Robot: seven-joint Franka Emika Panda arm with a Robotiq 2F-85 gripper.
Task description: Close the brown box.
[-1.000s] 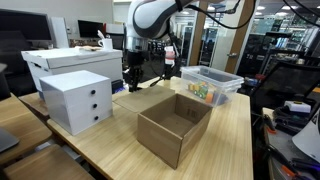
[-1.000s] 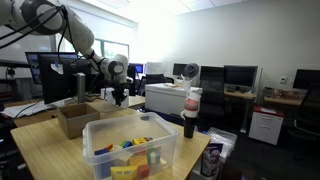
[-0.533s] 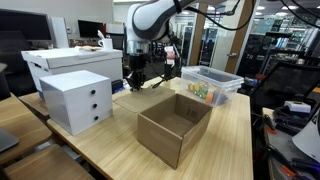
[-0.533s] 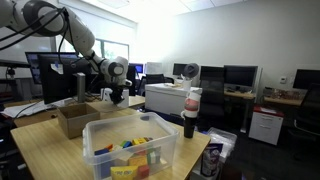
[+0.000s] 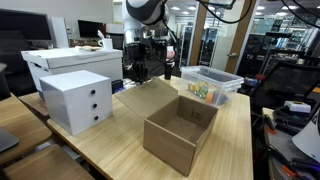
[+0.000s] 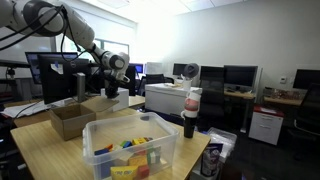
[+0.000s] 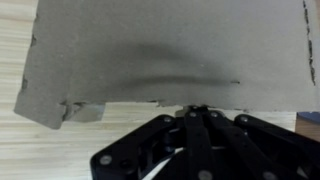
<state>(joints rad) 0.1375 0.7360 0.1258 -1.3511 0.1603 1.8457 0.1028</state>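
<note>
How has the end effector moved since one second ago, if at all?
Yes. The end effector has risen, judged against the white drawer box, lifting the flap of the brown box.

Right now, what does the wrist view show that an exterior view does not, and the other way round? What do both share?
Only the wrist view shows the ragged, torn edge of the flap up close, and the fingers of the gripper meeting at that edge, apparently pinching it. Only an exterior view shows the open brown box as a whole, the white drawer box, the clear bin and the office behind. Both show the flap, the gripper and the wooden table.
</note>
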